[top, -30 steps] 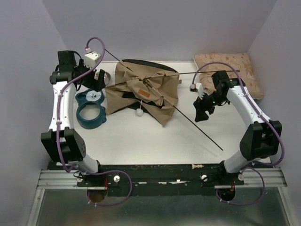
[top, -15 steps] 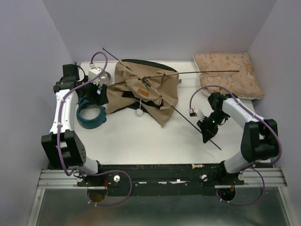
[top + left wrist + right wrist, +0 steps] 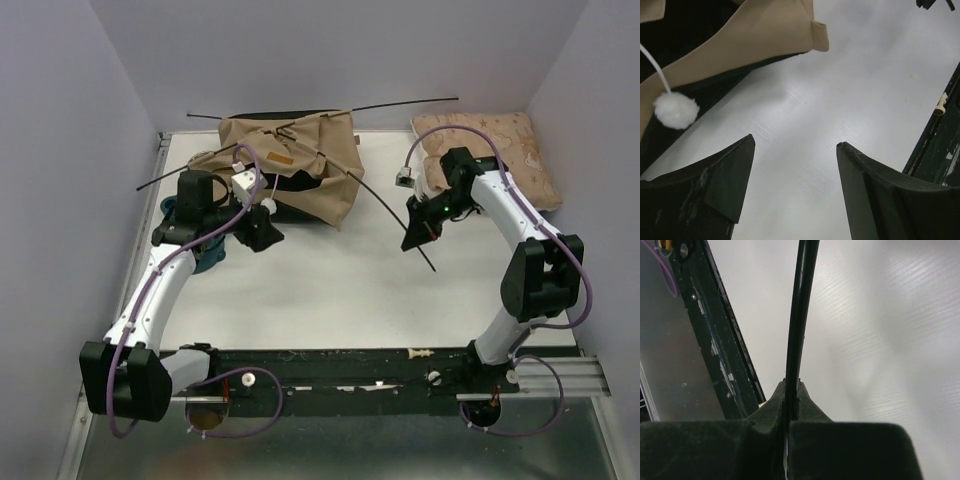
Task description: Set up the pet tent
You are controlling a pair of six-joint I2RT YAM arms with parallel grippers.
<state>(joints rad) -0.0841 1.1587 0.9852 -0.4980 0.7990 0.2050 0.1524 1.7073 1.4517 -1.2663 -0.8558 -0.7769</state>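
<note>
The pet tent (image 3: 285, 170) is seen collapsed in a tan heap at the far left of the counter (image 3: 340, 300), with thin black poles sticking out to several sides and its white pom-pom (image 3: 675, 110) dangling at the near edge. One pole (image 3: 800, 315) runs out toward the near right and is pinched in the pressed-together right claw (image 3: 411, 238), some way in from its free tip. The left claw (image 3: 795, 144) is spread and empty, hovering just beside the pom-pom. The step is judged to be raising the frame by this pole. It should be bowed gradually, since it may slip through the thin pinch or drag the whole tent. The base would best be pinned by the left claw first. The pink cushion (image 3: 510, 140) should be avoided.
</note>
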